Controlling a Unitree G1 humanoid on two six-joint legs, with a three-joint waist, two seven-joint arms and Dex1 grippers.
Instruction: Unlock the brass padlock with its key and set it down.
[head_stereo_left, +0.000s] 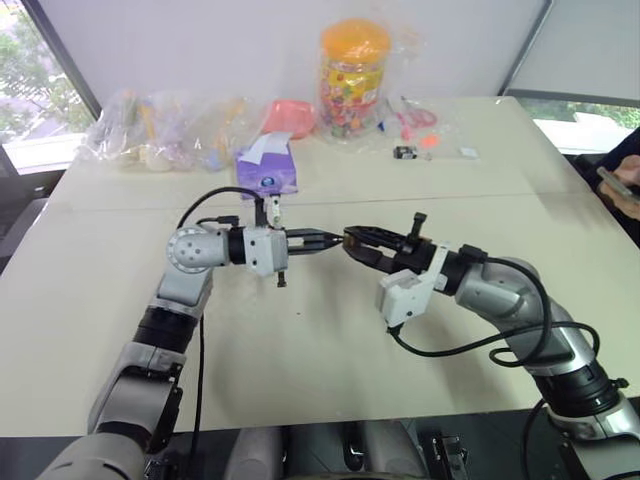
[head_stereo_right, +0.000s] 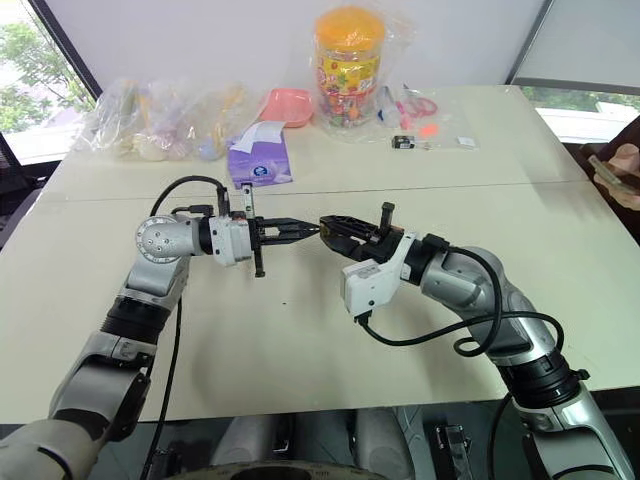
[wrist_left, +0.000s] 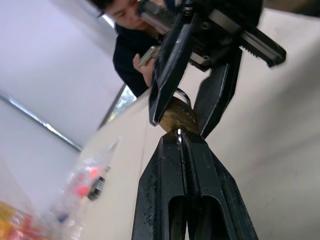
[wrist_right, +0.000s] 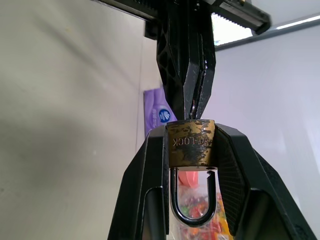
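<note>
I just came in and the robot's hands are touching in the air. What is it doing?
It's working on a tiny lock. The right gripper is holding a brass padlock above the table. The left gripper is shut on a little silvery key, which is right at the bottom of the padlock. The shackle looks lifted on one side, so it may be unlocked already.

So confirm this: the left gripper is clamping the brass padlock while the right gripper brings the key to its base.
The grippers are swapped. In the right wrist view the right gripper clamps the brass padlock, and the left gripper, shut on the key, brings it to the padlock's base.
</note>
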